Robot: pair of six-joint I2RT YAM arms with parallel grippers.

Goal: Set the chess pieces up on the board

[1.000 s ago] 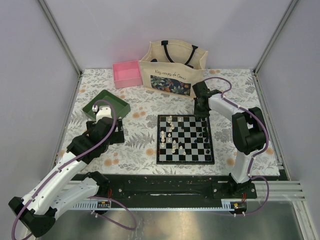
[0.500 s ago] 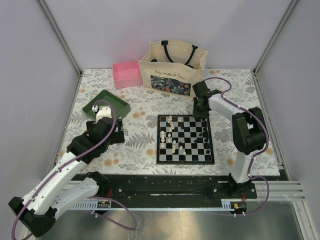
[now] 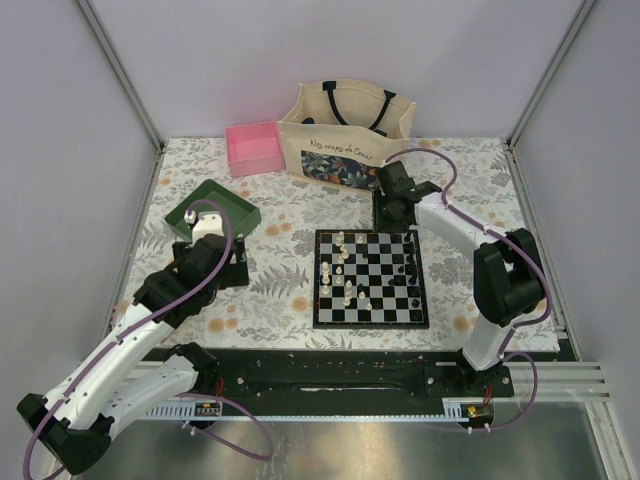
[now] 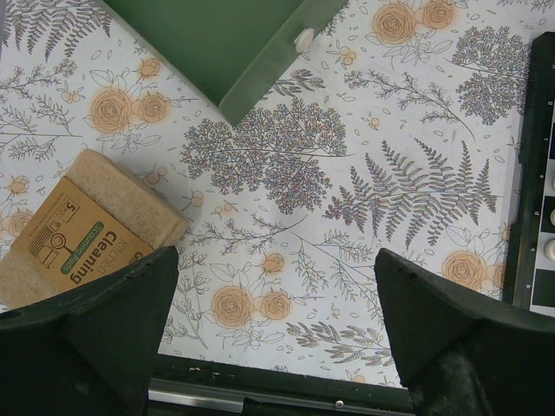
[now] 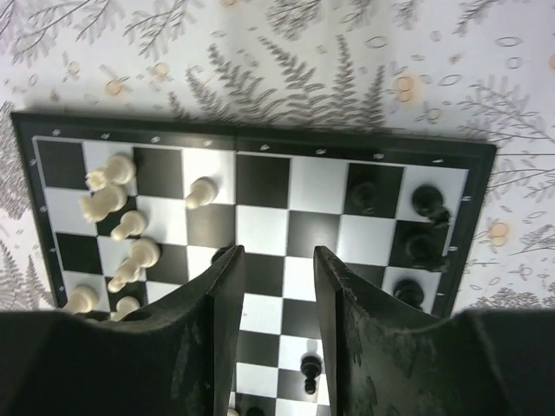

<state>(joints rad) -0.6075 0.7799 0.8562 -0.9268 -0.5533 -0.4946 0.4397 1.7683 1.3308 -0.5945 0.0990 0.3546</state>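
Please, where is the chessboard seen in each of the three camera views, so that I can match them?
Top external: the board lies at the centre, slightly to the right.
Left wrist: only its black border and a strip of squares show, at the right edge.
Right wrist: it fills the middle of the picture.
Shared landmark: the floral table cover under it.

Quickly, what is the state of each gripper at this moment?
Left gripper: open wide, holding nothing.
Right gripper: partly open, nothing between its fingers, above the board.
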